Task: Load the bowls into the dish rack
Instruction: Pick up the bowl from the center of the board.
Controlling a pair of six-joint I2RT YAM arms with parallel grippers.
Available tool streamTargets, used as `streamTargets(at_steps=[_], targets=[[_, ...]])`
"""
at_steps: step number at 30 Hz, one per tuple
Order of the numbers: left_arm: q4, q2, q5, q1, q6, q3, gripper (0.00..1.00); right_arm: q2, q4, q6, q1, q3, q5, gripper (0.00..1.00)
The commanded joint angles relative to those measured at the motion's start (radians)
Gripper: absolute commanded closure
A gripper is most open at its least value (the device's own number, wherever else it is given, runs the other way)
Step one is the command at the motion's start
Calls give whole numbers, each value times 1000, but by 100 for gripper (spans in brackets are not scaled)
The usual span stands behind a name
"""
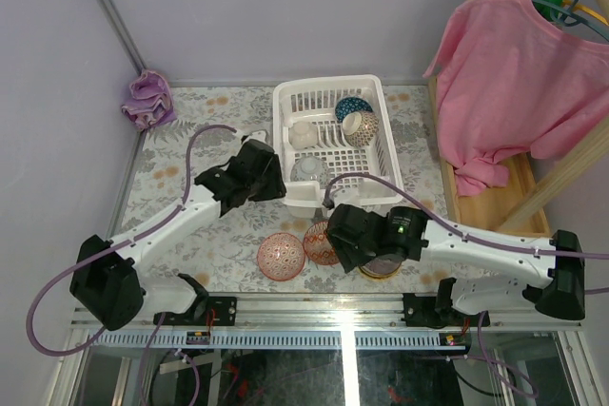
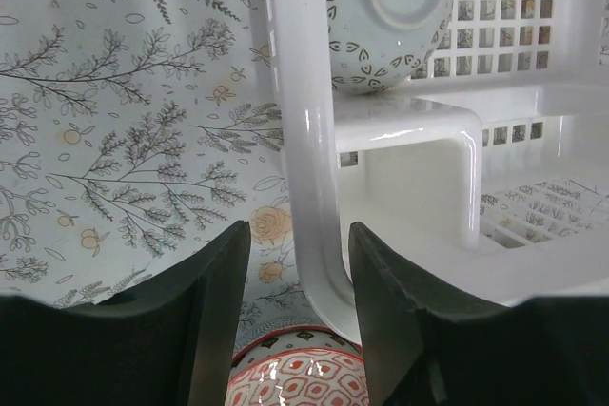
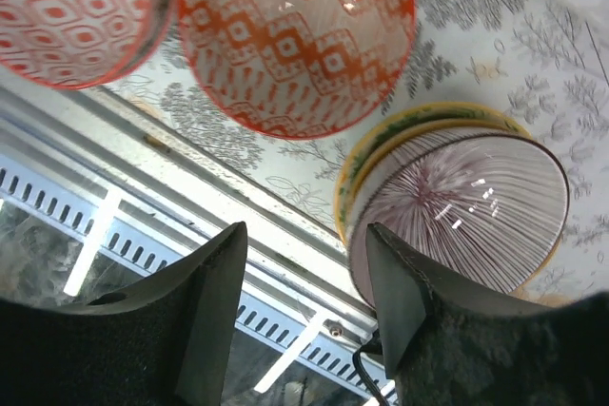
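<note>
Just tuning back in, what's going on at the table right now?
Bowls are being loaded into the white dish rack; four bowls already sit inside it. The left gripper straddles the rack's near-left rim, though I can't tell whether it is clamped on. The right gripper hangs open and empty over the table's near edge, beside a yellow-rimmed bowl. Two pink-red bowls lie on the table next to it.

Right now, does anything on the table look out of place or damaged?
Nothing looks spilled or broken. One oddity: the purple-streaked bowl sits nested inside the yellow-rimmed bowl near the front edge of the table, so they would likely need separating before racking.
</note>
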Motion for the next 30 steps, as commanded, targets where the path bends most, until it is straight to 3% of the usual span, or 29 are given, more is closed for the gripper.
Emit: streamTargets(at_steps=[1, 8, 22, 25, 28, 30], targets=[[-53, -17, 0, 59, 50, 8, 55, 37, 99, -138, 71, 67, 18, 40], [-64, -31, 18, 98, 60, 26, 42, 224, 214, -339, 96, 74, -20, 40], [-79, -39, 35, 121, 74, 41, 40, 441, 323, -456, 96, 76, -28, 44], [-79, -42, 35, 124, 73, 39, 40, 441, 338, -452, 96, 56, -48, 61], [-78, -44, 39, 124, 71, 35, 40, 434, 321, -445, 96, 49, -48, 94], [-74, -47, 41, 124, 71, 31, 40, 408, 299, -442, 96, 52, -41, 100]])
